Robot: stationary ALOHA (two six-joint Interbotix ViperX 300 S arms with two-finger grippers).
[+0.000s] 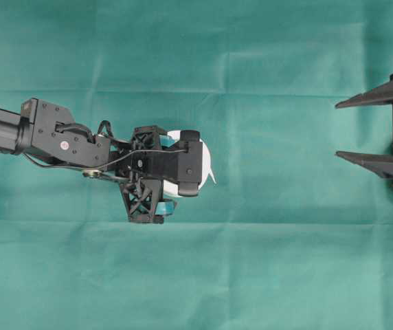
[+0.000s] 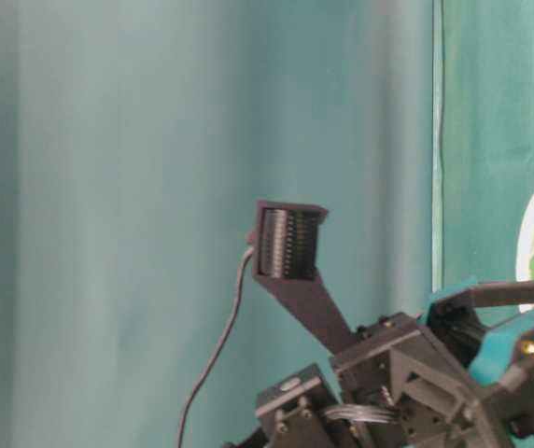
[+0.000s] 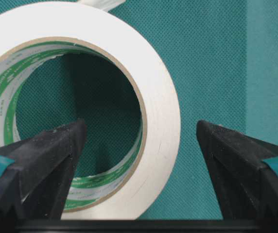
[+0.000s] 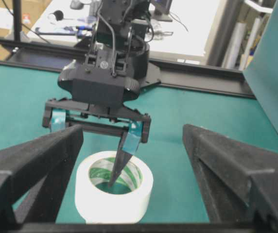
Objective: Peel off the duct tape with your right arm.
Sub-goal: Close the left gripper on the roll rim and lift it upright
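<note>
The duct tape (image 1: 207, 159), a white roll with a green-printed inner ring, lies flat on the green cloth, and its loose strip end (image 1: 212, 177) points right. The left gripper (image 1: 186, 172), with teal patches, hovers over it and hides most of it. In the left wrist view this gripper (image 3: 140, 125) is open and straddles the wall of the roll (image 3: 158, 92), one finger (image 3: 56, 145) inside the ring and the other (image 3: 226, 150) outside, neither touching. The right gripper (image 1: 337, 129), with plain black pointed fingers, is open and empty far to the right. In its wrist view (image 4: 132, 128) it faces the roll (image 4: 114, 194).
Green cloth (image 1: 196, 275) covers the table. The left arm (image 1: 45, 130) stretches in from the left edge. In the right wrist view a black rail (image 4: 202, 77) and a cluttered desk lie beyond the table's far edge, and a green backdrop (image 4: 275, 73) stands at the right.
</note>
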